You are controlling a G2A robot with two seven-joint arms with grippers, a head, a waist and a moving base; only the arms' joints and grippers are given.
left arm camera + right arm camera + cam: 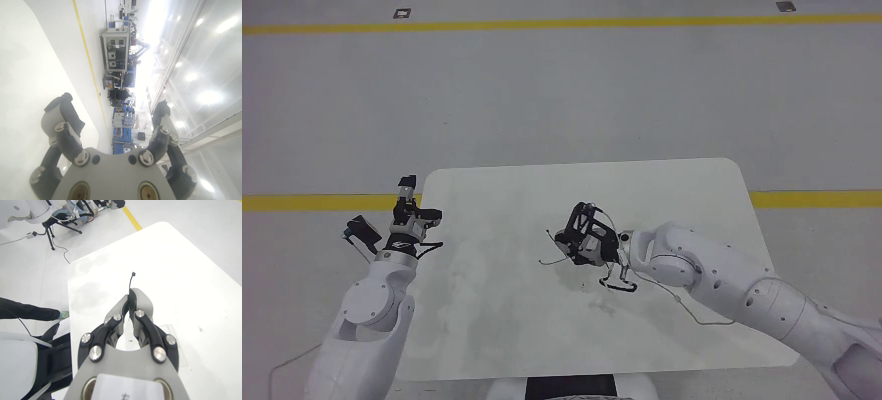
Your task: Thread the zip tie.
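Observation:
A thin black zip tie point(130, 281) sticks out from the fingertips of my right gripper point(129, 295), which is shut on its strap. The small square head point(133, 273) is at the free end, above the white table point(170, 266). From above, the right gripper point(570, 246) hangs over the middle of the table point(672, 190) with the zip tie point(552, 260) trailing toward the left arm. My left gripper point(115, 102) is open and holds nothing. It sits at the table's left edge point(407, 208), apart from the tie.
A flat piece of clear plastic point(170, 332) lies on the table under the right gripper. A thin pale cable point(697, 308) loops off the right arm over the tabletop. The table's rounded edge point(56, 56) runs close beside the left gripper.

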